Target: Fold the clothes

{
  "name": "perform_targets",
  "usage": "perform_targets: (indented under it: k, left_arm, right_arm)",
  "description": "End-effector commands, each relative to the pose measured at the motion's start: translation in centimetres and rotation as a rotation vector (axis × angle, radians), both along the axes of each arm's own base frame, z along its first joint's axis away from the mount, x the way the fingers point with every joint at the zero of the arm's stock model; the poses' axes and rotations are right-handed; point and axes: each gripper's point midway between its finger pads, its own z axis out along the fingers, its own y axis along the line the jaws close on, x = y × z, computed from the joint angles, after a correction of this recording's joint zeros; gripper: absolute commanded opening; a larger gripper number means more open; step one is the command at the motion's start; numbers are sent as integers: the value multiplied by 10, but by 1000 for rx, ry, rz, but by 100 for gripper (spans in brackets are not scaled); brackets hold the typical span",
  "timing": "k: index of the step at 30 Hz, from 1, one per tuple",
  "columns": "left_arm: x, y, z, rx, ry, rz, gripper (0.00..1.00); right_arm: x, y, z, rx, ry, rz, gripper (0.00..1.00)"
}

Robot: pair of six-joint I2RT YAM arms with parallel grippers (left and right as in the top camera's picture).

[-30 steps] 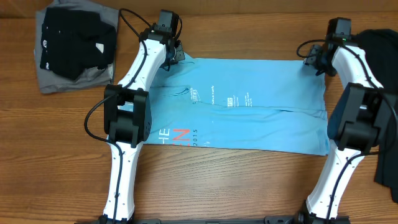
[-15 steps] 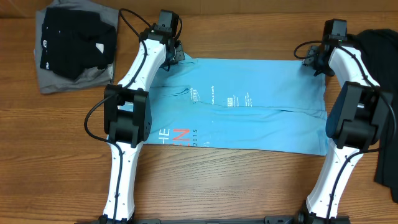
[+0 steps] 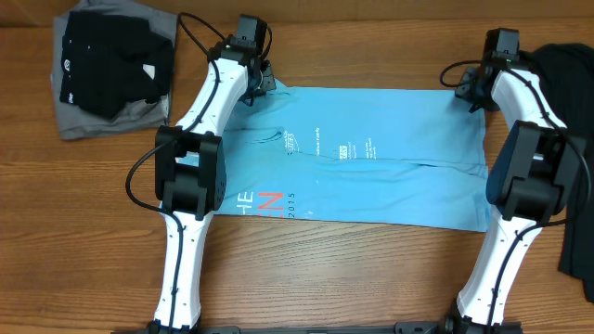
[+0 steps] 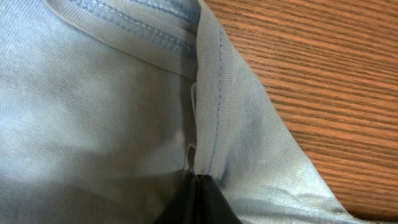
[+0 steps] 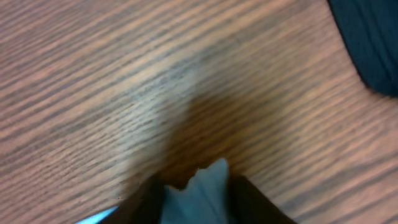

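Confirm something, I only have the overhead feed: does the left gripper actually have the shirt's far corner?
Observer: Yes. The left wrist view shows the left gripper shut on a pinch of the light-blue T-shirt, right beside its stitched hem.
Operator: And the right one? Its arm hides the fingers from me.
Observer: In the right wrist view a small tip of the shirt sits between the fingers of the right gripper. I cannot tell whether they clamp it.
Operator: Enough cloth to lift?
Observer: Only that tip shows past the fingers, so the hold looks shallow.
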Motion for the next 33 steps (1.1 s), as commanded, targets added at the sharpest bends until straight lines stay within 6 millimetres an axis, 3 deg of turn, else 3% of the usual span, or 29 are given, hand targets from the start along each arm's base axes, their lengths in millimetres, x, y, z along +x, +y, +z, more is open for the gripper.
perform_targets:
  k: [1, 7, 12, 17, 23, 27, 33]
  left_arm:
    - [3, 5, 0, 13, -4, 8, 8]
    - [0, 4, 11, 6, -1, 6, 4]
    - [-2, 6, 46, 3, -33, 7, 4]
    - [-13, 14, 89, 26, -59, 21, 4]
    - [-25, 26, 134, 63, -103, 43, 4]
    - [-38, 29, 141, 71, -70, 41, 4]
    - [-80, 46, 139, 136, 80, 97, 4]
  right_arm:
    - [-9, -3, -24, 1, 64, -9, 27]
    - [-17, -5, -20, 7, 99, -22, 4]
    - [-28, -18, -10, -3, 132, -116, 4]
    - [-34, -25, 14, 35, 132, -227, 4]
    - [-42, -22, 36, 57, 142, -262, 4]
    - [-52, -19, 44, 78, 157, -310, 4]
    - [-76, -16, 64, 101, 198, -387, 4]
